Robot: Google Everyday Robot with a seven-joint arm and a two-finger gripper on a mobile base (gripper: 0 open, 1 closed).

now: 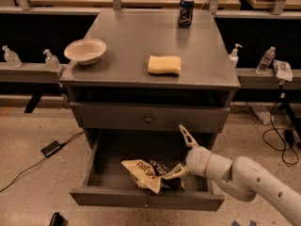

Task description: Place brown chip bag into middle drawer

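The brown chip bag (146, 171) lies on the floor of the pulled-out middle drawer (146, 199), towards its front middle, crumpled, with a tan end pointing left. My gripper (180, 154) is just right of the bag, over the drawer's right half. It is open: one finger (186, 136) points up in front of the closed drawer above, the other (172, 173) reaches down-left and lies against the bag's right end. The white arm comes in from the lower right.
The closed upper drawer front with a round knob (148, 119) is right above my gripper. On the cabinet top are a yellow sponge (164, 64), a white bowl (85, 51) and a dark can (185, 5). A black adaptor with a cable (50, 148) lies on the floor at left.
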